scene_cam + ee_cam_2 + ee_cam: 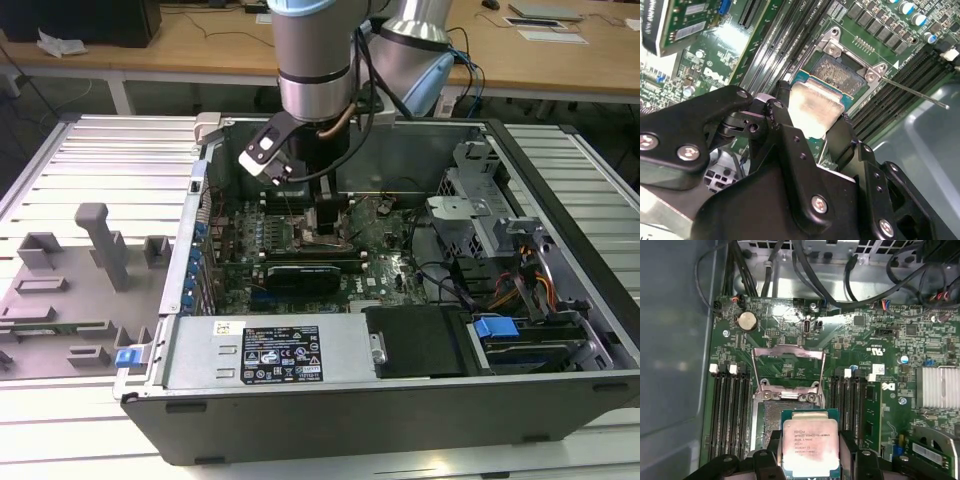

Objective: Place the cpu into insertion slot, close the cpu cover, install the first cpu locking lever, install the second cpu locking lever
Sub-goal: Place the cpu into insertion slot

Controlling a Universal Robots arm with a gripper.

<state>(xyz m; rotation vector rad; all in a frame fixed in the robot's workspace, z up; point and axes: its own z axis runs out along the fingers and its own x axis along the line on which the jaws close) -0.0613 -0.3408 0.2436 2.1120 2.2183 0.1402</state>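
My gripper reaches down into the open computer case and is shut on the cpu, a flat silver-grey chip pinched by its edges between two black fingers. The chip hangs just above and partly over the insertion slot, whose dark centre shows beyond the chip's edge. The cpu cover, a silver frame with a square window, is swung open past the socket. A thin wire locking lever sticks out free beside the socket.
Long black memory slots flank the socket on both sides. A black card lies across the green motherboard. Cables hang near the case wall. A finned heat sink sits on the board. A grey fixture stands outside the case.
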